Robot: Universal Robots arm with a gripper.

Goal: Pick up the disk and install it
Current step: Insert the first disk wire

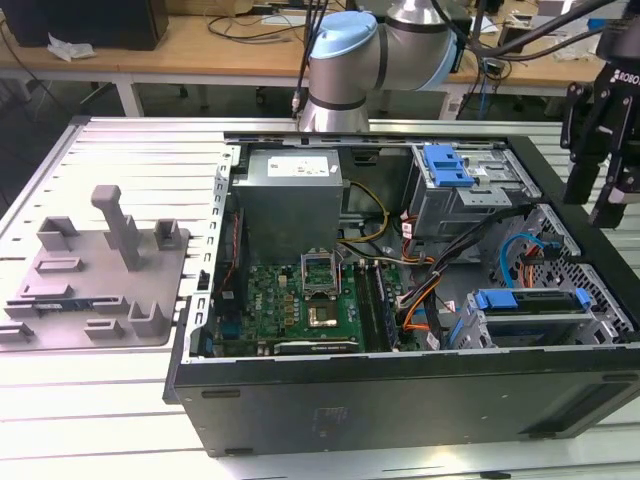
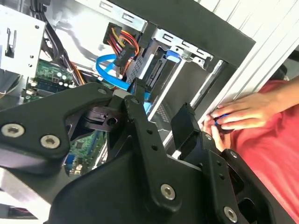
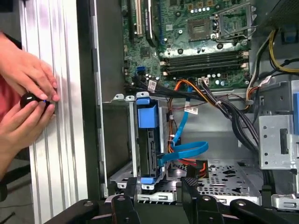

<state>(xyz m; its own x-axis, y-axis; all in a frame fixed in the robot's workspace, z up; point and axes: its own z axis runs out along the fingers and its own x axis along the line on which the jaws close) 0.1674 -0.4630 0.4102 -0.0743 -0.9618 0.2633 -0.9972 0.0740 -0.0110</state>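
Observation:
The disk (image 1: 528, 300) sits on edge inside the drive cage at the near right corner of the open computer case (image 1: 400, 390), with its blue bracket on top. In the first wrist view the disk (image 3: 149, 140) stands in the cage slot just beyond my fingertips. Its dark edge and blue bracket (image 2: 159, 70) also appear in the second wrist view. My gripper (image 1: 593, 205) hangs above the case's right wall, open, with nothing between its fingers (image 3: 189, 186). The gripper (image 2: 159, 109) is a short way from the disk and not touching it.
A person's hands (image 3: 28, 93) hold a small black round object on the table rail beside the case. A blue cable (image 3: 187, 151) and orange wires run next to the cage. A grey metal box (image 1: 290, 195), a motherboard (image 1: 300, 300) and a grey fixture tray (image 1: 95, 270) lie to the exterior view's left.

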